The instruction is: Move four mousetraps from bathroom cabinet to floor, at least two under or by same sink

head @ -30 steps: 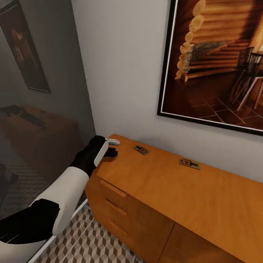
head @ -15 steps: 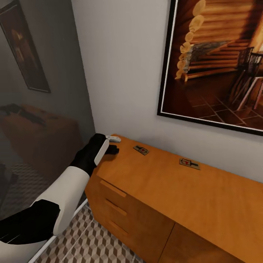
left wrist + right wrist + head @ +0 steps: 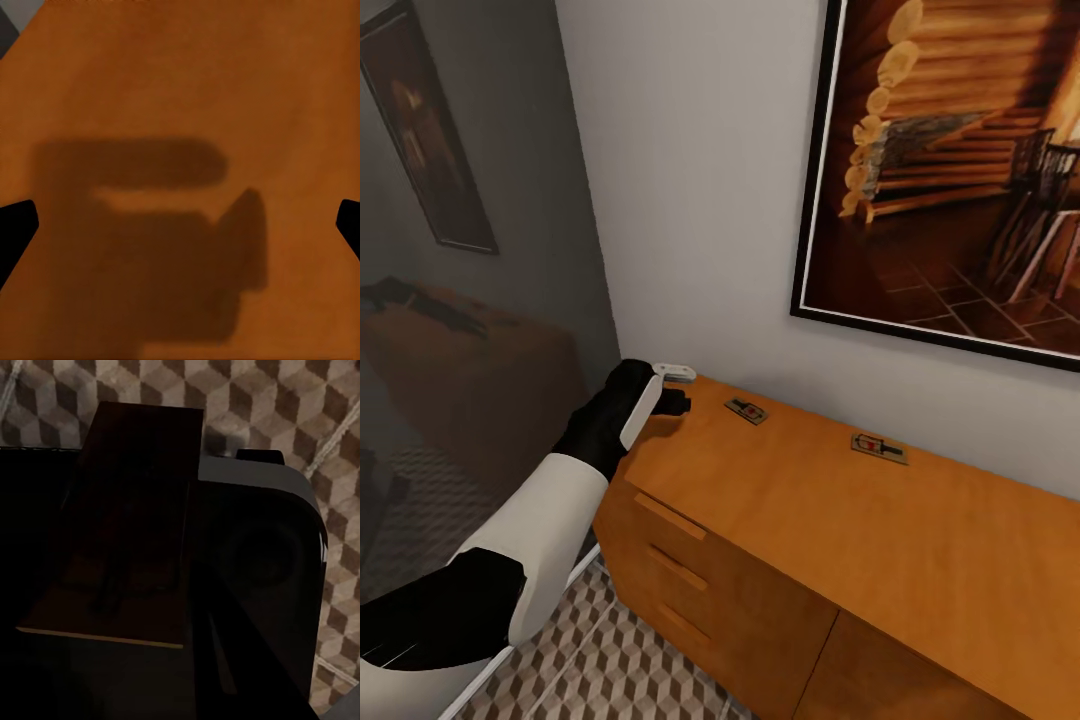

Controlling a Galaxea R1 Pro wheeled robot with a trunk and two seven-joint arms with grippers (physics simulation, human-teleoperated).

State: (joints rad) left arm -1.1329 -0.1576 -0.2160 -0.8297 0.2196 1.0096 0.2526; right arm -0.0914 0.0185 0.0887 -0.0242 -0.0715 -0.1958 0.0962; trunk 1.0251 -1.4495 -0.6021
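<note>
Two mousetraps (image 3: 746, 410) (image 3: 878, 447) lie flat on the orange-brown cabinet (image 3: 810, 520), near the wall. My left gripper (image 3: 672, 402) hovers over the cabinet's left rear corner, left of the nearer trap and apart from it. In the left wrist view the left gripper (image 3: 180, 225) is open wide, its black fingertips (image 3: 15, 232) at the frame's edges, with only the bare cabinet top (image 3: 180, 75) and its own shadow between them. In the right wrist view a third mousetrap (image 3: 127, 532) hangs in deep shadow close to the camera, above the cube-patterned bathroom floor (image 3: 300, 405); the fingers gripping it are lost in the dark.
A large framed cabin painting (image 3: 960, 170) hangs above the cabinet. A dark glass panel (image 3: 460, 300) stands at the left, reflecting the room. Drawer fronts with bar handles (image 3: 670, 515) face me. My black base (image 3: 262, 555) sits under the held trap. Cube-patterned tiles (image 3: 620, 650) show below the cabinet.
My left gripper has risen slightly and shifted a little toward the wall over the cabinet's corner. The two traps on the top have not moved.
</note>
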